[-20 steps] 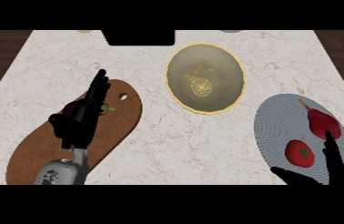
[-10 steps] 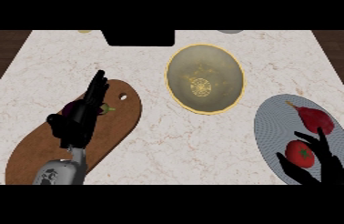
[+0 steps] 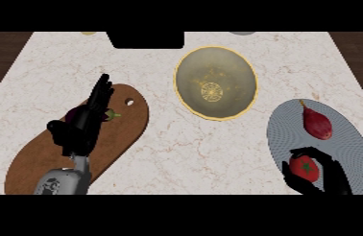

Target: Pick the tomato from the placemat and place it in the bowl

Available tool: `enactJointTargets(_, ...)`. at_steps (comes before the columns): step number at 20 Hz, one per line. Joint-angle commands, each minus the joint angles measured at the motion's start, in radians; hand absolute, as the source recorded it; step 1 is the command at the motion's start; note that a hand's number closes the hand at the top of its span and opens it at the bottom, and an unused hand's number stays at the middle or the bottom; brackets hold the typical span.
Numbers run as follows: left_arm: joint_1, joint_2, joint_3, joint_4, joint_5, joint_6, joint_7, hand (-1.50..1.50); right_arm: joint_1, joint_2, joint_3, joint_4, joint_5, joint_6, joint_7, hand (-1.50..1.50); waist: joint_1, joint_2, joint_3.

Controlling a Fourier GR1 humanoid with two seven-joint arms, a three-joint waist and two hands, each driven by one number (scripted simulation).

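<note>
The red tomato (image 3: pixel 306 166) with its green stem lies on the near part of the grey oval placemat (image 3: pixel 286 127) at the right. My right hand (image 3: pixel 334 176) comes in from the lower right edge and curls round the tomato, thumb on its left and fingers on its right. The yellow-rimmed bowl (image 3: pixel 214 62) stands at the counter's middle back, up and to the left of the placemat. My left hand (image 3: pixel 78 131) rests open at the left, fingers straight and pointing away.
A long red vegetable (image 3: pixel 317 122) lies on the placemat beyond the tomato. A wooden cutting board (image 3: pixel 39 160) lies under my left hand, with a purple vegetable (image 3: pixel 110 115) mostly hidden by it. A dark box (image 3: pixel 145 40) stands at the back edge.
My right hand has moved up from the lower edge onto the placemat and curled round the tomato. The left hand has stayed still.
</note>
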State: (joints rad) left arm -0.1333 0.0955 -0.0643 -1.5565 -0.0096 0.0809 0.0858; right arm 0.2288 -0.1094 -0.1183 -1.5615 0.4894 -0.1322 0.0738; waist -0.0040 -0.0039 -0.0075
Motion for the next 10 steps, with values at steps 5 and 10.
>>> enactJointTargets(5, -0.034, -0.018, -0.033, 0.032, -0.018, -0.016, -0.006, 0.0, -0.222, 0.107, 0.411, -0.028, 0.092, -0.225, 0.213, 1.5, 0.065, 0.007, 0.006)
enactJointTargets(10, -0.077, -0.028, -0.048, 0.054, -0.012, -0.035, 0.0, 0.0, -0.465, 0.109, 0.589, 0.013, 0.096, -0.419, 0.314, 1.5, 0.121, 0.014, 0.007)
